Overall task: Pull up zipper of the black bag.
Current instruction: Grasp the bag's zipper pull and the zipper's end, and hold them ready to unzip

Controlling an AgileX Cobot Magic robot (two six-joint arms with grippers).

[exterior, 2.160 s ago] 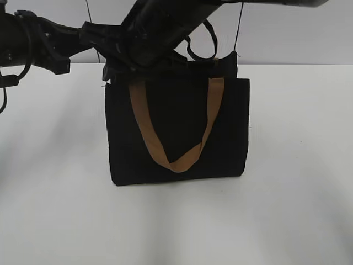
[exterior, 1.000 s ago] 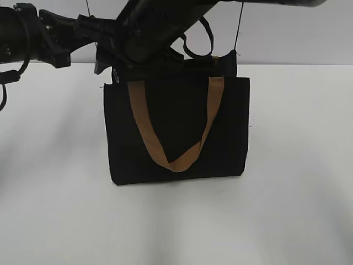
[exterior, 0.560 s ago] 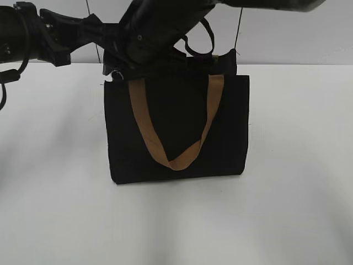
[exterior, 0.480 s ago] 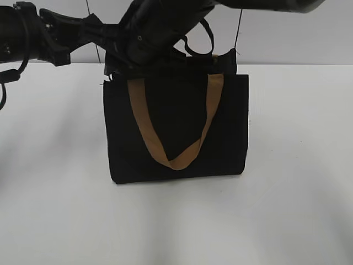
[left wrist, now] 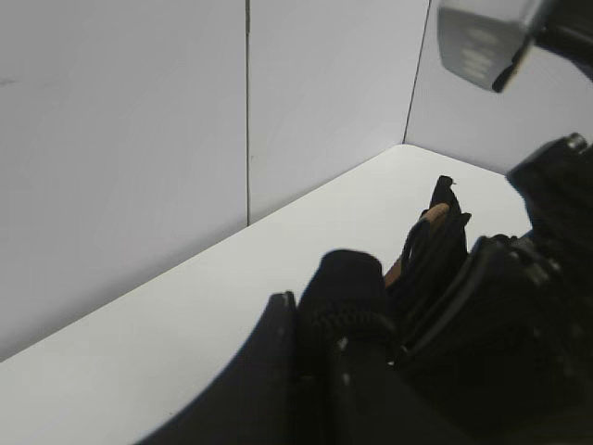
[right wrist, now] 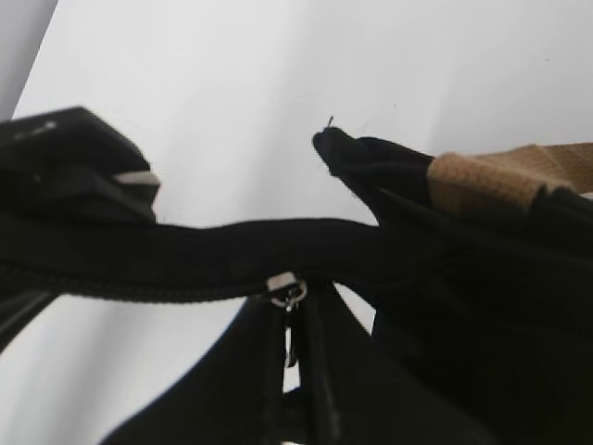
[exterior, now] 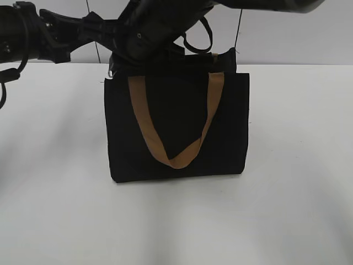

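Observation:
The black bag (exterior: pixel 176 121) stands upright on the white table, one tan handle (exterior: pixel 165 149) hanging down its front. My left gripper (exterior: pixel 105 30) reaches in from the left and is shut on the bag's fabric at its top left corner; the left wrist view shows the jaws (left wrist: pixel 310 324) closed on black cloth. My right gripper (exterior: pixel 118 61) crosses over to the same corner. In the right wrist view the zipper (right wrist: pixel 185 283) runs along the top edge, and the right gripper (right wrist: pixel 292 343) is shut on the pull hanging from the silver slider (right wrist: pixel 285 286).
The white table (exterior: pixel 298 193) stretches wide in front of the bag and to both sides. A grey panelled wall (exterior: pixel 287 33) stands close behind the bag. The second tan handle (right wrist: pixel 491 181) lies along the bag's top.
Both grippers have shifted slightly at the bag's top left corner. The bag's top edge there has been drawn up a little. The bag's base has stayed in place.

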